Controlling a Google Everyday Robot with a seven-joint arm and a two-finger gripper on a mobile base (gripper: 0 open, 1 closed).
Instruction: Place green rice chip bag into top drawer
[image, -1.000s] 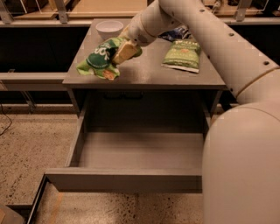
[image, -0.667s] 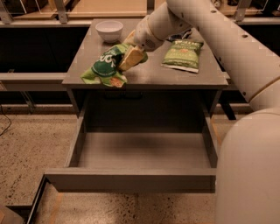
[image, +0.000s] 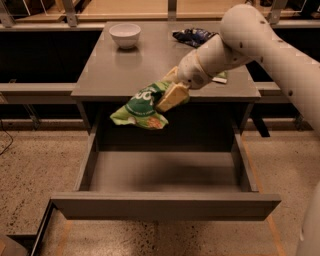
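Far left, toward the back of the grey table (image: 150, 70): a white bowl (image: 125, 35), well apart from the action.

Hanging in the air just off the table's front edge, above the left-centre of the open top drawer (image: 165, 206): the green rice chip bag (image: 139, 106), tilted, with its left end drooping lower than its right. Not yet inside the drawer and touching neither its floor nor its walls.

Clamped on the bag's upper right end: the gripper (image: 172, 96), tan fingers closed on the crumpled film there.

By the look of it, a light load: limp and crumpled, made of soft crinkly film, likely slick to the touch, and filled with chips that would crush under a hard squeeze. Best taken at an end or along the sealed seam, much as here, rather than across the belly. Held by one end, prone to sag and swing, so a gentle lowering is probably called for.

On the bag's face: a dark green round logo with curved white lettering, too creased and turned to read, and orange-pink patches near the lower edge. No brand name legible.

Further right, at the back of the table: a small dark blue bag (image: 192, 36), nothing readable on it either.

Far right: the pale arm (image: 260, 45), reaching down across the table's right side.
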